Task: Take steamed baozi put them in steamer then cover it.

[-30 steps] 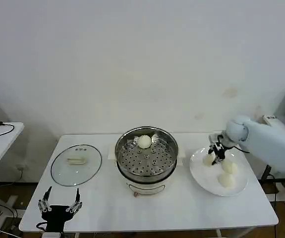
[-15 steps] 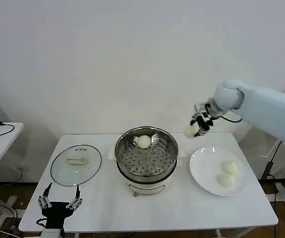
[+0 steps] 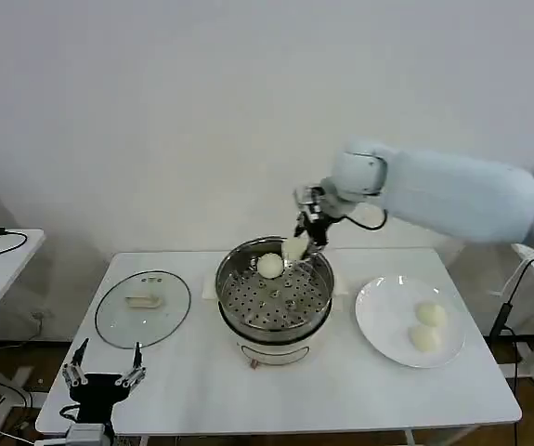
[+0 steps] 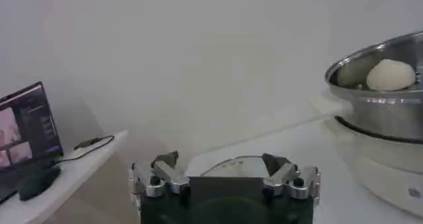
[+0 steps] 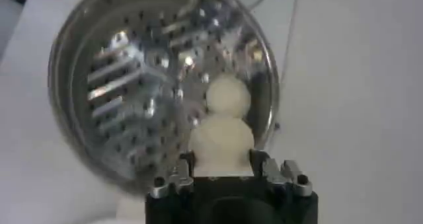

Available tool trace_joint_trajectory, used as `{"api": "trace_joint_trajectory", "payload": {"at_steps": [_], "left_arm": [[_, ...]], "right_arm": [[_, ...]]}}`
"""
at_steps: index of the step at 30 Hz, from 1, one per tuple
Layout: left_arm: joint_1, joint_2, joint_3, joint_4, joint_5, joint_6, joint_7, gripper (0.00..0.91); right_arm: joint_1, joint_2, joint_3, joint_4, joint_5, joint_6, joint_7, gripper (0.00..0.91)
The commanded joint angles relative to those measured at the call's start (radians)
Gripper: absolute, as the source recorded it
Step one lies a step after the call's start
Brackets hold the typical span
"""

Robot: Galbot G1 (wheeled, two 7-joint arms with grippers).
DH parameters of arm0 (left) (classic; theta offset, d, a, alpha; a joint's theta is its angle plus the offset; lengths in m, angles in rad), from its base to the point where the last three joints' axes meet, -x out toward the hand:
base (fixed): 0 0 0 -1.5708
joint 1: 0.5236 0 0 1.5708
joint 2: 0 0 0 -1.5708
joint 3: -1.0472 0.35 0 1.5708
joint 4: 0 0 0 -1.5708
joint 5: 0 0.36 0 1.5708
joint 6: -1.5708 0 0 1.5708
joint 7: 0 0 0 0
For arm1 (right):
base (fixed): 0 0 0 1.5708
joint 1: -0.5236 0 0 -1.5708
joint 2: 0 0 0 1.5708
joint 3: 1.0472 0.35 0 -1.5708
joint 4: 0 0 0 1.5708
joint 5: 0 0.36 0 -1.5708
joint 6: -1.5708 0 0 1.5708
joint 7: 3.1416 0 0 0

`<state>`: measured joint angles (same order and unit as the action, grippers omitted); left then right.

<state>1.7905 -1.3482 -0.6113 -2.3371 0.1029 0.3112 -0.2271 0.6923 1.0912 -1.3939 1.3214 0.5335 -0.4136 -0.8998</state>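
Now right claw (image 3: 304, 243) clamps baozi (image 3: 294, 248) over steamer (image 3: 274, 290) rim; left claw (image 3: 101, 377) spread, idle near cover (image 3: 143, 308).

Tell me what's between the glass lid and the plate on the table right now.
In the head view, the steamer stands between the cover and the plate; the right end effector holds a baozi over its back rim.
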Motion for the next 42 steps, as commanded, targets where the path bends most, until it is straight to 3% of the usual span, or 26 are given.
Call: {"api": "trace_joint_trajectory", "payload": {"at_steps": [1,11,30,31,32,33,42], "left_arm": [[-0.005,0.001,-0.006,-0.001,-0.006,-0.001,0.001,0.907],[-0.005,-0.004,-0.008,-0.004,-0.01,-0.006,-0.002,0.907],[-0.009,-0.005,-0.015,-0.008,-0.014,-0.009,-0.006,0.907],[-0.009,-0.005,-0.015,-0.008,-0.015,-0.009,-0.006,0.907],[-0.009,-0.005,-0.014,-0.008,-0.016,-0.009,-0.007,0.907],[-0.008,-0.005,-0.014,-0.008,-0.017,-0.009,-0.008,0.907],[-0.01,-0.007,-0.011,-0.005,-0.017,-0.006,-0.007,0.907]], "right_arm": [[-0.071,0.248,-0.051,-0.095,0.198,-0.143,0.086,0.564],[-0.121,0.317,-0.052,-0.189,0.248,-0.202,0.118,0.564],[-0.155,0.37,-0.05,-0.275,0.179,-0.209,0.127,0.564],[-0.154,0.37,-0.051,-0.274,0.182,-0.211,0.133,0.574],[-0.154,0.369,-0.051,-0.27,0.186,-0.214,0.138,0.645],[-0.154,0.368,-0.051,-0.268,0.186,-0.214,0.137,0.907],[-0.082,0.275,-0.055,-0.126,0.214,-0.223,0.145,0.907]]}}
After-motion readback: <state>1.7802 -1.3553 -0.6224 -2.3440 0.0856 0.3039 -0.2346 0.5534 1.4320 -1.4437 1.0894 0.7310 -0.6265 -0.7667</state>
